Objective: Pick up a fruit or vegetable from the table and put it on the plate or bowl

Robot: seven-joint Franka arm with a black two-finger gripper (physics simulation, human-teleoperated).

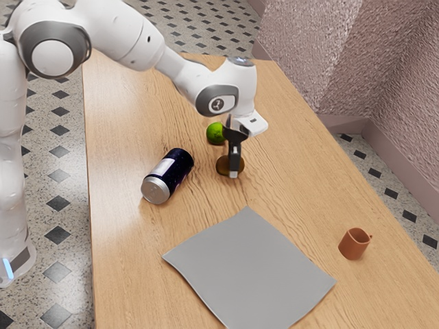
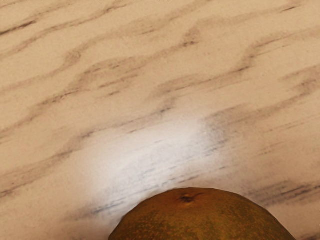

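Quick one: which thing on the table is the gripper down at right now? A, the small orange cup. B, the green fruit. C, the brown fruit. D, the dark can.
C: the gripper is down at the brown fruit, which also sits just under the hand in the wrist view. The green fruit, dark can and orange cup lie apart from it.

The wooden table (image 1: 123,123) bears a can (image 1: 167,175), lime (image 1: 215,132), brown fruit (image 1: 221,165), grey sheet (image 1: 250,274), cup (image 1: 354,243).
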